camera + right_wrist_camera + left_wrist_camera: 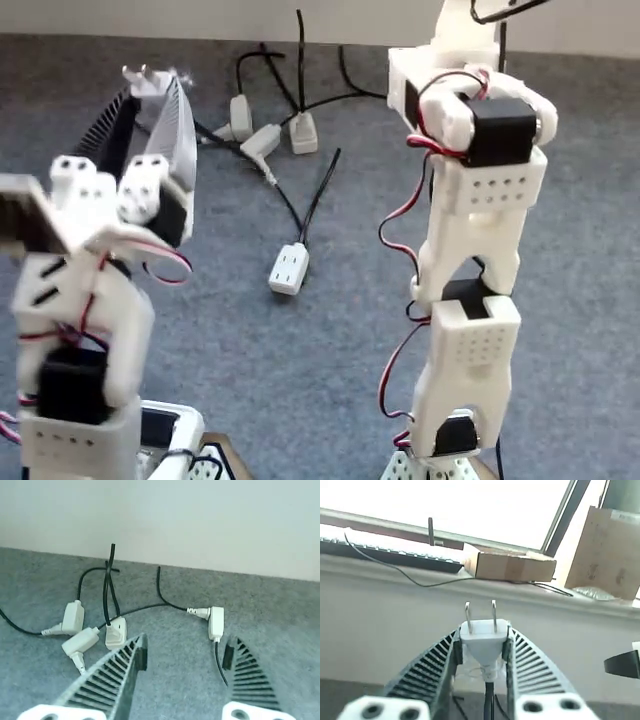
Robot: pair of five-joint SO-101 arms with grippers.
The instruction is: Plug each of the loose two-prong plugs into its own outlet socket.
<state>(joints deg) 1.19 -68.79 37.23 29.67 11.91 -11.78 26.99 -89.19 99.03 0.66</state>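
Left wrist view showed the left gripper (483,642) clenched on a two-prong plug (483,630), the plug body pinched between both fingers and the prongs projecting beyond the tips. In the high view the plug was held raised, well above the grey counter (330,380). A free outlet socket (288,268) lay alone on the counter with slots visible on its face. The right gripper (185,652) hung released over a cluster of other connectors (116,631). Recommended procedure: tip the prongs downward, align them with one slot pair, and brace the socket with the right gripper before pressing, since the light socket would probably slide.
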